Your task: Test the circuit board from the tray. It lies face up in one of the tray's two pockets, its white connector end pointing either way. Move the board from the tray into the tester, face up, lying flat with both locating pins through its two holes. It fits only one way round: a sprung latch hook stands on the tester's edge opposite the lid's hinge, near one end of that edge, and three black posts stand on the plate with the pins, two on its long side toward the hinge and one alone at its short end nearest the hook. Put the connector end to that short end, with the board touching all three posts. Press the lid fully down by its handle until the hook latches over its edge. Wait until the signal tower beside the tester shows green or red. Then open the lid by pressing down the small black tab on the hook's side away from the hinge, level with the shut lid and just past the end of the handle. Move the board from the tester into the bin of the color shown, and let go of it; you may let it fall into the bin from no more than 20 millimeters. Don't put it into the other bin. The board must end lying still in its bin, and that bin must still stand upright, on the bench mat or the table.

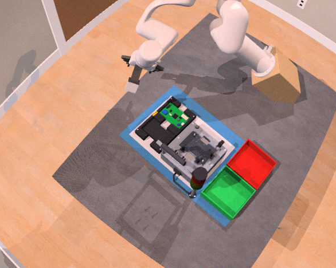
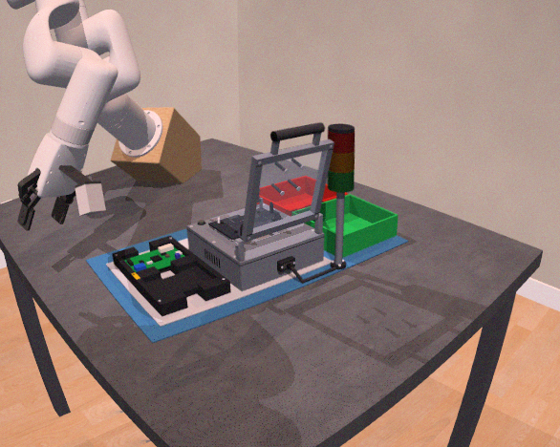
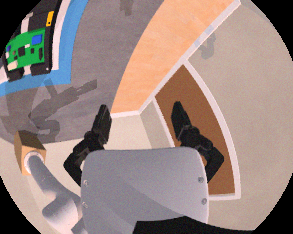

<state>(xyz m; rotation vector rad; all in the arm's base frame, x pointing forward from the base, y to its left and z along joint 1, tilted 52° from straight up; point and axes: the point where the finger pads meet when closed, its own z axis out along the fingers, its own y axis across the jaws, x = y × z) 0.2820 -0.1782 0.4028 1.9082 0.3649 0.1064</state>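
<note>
The green circuit board point(image 1: 174, 115) point(image 2: 157, 257) lies face up in the tray's pocket farthest from the front edge, its white connector end toward the tester. It also shows in the wrist view point(image 3: 25, 51). The black tray point(image 1: 162, 123) sits beside the grey tester point(image 1: 196, 146), whose lid point(image 2: 285, 192) stands open with its black handle point(image 2: 297, 132) on top. The signal tower point(image 2: 340, 159) shows no bright light. My gripper point(image 2: 43, 214) is open and empty, hanging above the table's far left edge, well apart from the tray; it also shows in the wrist view point(image 3: 140, 117).
The red bin point(image 1: 251, 162) and the green bin point(image 1: 228, 192) stand side by side past the tester on the blue mat. A wooden block point(image 1: 278, 78) carries the arm's base at the back. A black cable point(image 2: 313, 274) runs from the tester to the tower's foot.
</note>
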